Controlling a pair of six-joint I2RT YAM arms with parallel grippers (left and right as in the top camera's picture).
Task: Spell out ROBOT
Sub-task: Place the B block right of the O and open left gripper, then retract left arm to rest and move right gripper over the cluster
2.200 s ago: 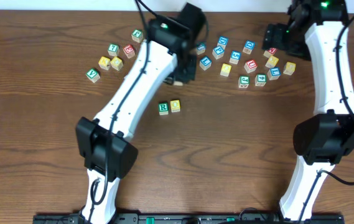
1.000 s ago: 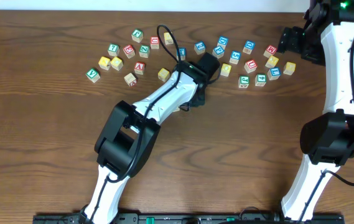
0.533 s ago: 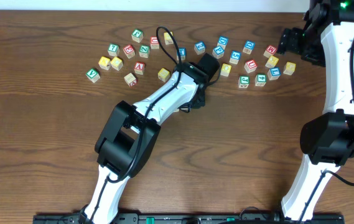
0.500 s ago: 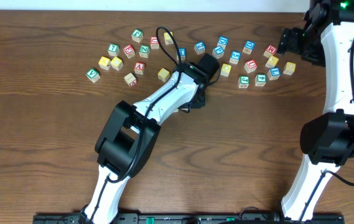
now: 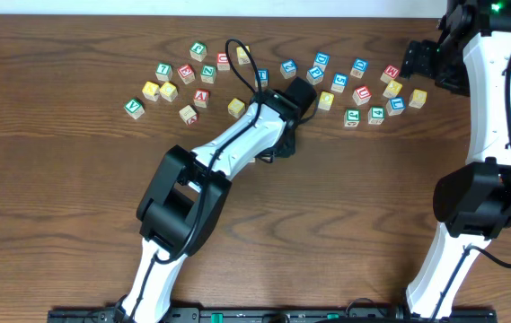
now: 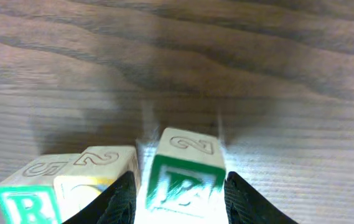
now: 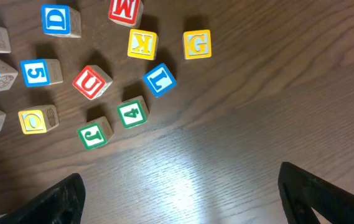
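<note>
In the left wrist view three cubes stand in a row on the wood. From the left these are the green R cube (image 6: 22, 196), a yellow-faced cube (image 6: 96, 177) and the green B cube (image 6: 186, 180). My left gripper (image 6: 181, 202) is open and straddles the B cube, with a thin gap at the left finger (image 6: 117, 200). Overhead, the left gripper (image 5: 277, 144) hides this row. My right gripper (image 7: 183, 199) hangs wide open and empty near a blue-lettered cube (image 7: 160, 79), perhaps the L, and another yellow-faced cube (image 7: 37, 120).
Loose letter cubes lie in two scattered groups along the back of the table, one at the left (image 5: 167, 81) and one at the right (image 5: 363, 85). The right gripper (image 5: 417, 58) hovers at the right group's far edge. Bare wood fills the front half.
Since the oldest frame my left arm has swung from the back cubes down over the R and yellow cubes. Over the last second my right arm has not visibly moved, but my left gripper is in motion.
</note>
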